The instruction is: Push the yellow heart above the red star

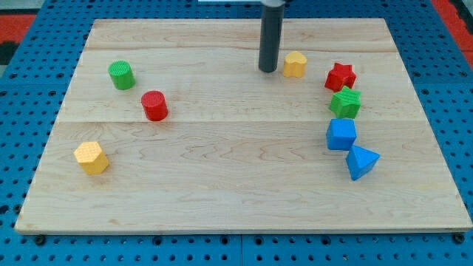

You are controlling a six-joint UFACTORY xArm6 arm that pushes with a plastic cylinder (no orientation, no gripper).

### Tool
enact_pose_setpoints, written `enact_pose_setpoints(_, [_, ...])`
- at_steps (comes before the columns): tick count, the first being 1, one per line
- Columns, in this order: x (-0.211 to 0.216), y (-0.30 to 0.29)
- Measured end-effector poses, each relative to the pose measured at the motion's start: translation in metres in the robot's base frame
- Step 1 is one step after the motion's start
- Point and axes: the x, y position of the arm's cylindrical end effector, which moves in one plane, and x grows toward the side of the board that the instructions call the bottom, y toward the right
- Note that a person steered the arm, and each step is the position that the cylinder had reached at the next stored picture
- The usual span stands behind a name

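The yellow heart (295, 64) lies on the wooden board near the view's top, right of centre. The red star (340, 77) lies to its right and slightly lower, a small gap apart. My tip (267, 70) stands just left of the yellow heart, close to it or just touching; I cannot tell which.
A green star (345, 102), a blue cube (341, 134) and a blue triangular block (361, 162) run down below the red star. A green cylinder (121, 74), a red cylinder (154, 106) and a yellow hexagon (92, 157) lie on the view's left. The board's top edge (236, 21) is near.
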Motion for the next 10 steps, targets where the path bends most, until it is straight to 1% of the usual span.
enact_pose_setpoints(1, [-0.004,0.027])
enact_pose_setpoints(2, [-0.028,0.049])
enact_pose_setpoints(3, [-0.034,0.079])
enact_pose_setpoints(4, [-0.034,0.091])
enact_pose_setpoints(5, [-0.038,0.058])
enact_pose_setpoints(6, [-0.056,0.013])
enact_pose_setpoints(8, [-0.075,0.071])
enact_pose_setpoints(9, [-0.074,0.089])
enact_pose_setpoints(10, [-0.073,0.090])
